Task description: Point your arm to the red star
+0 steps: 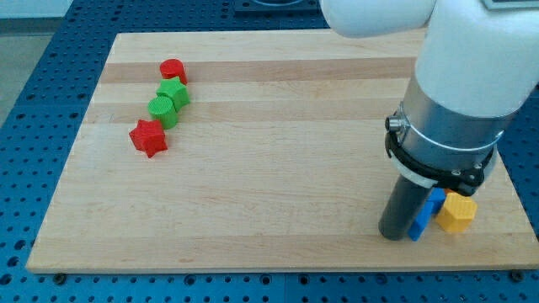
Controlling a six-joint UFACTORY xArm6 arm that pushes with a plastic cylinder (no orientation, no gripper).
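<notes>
The red star (148, 137) lies on the wooden board (278, 143) at the view's left. Just above it sit a green block (162, 109), a second green block (175, 93) and a red round block (173, 71), in a short line running up and right. My tip (392, 233) rests on the board at the view's lower right, far to the right of the red star. A blue block (427, 215) touches the rod's right side, and a yellow block (457, 212) sits just right of the blue one.
The arm's white and grey body (459, 93) hangs over the board's right part. The board lies on a blue perforated table (34, 101). The board's bottom edge runs close below my tip.
</notes>
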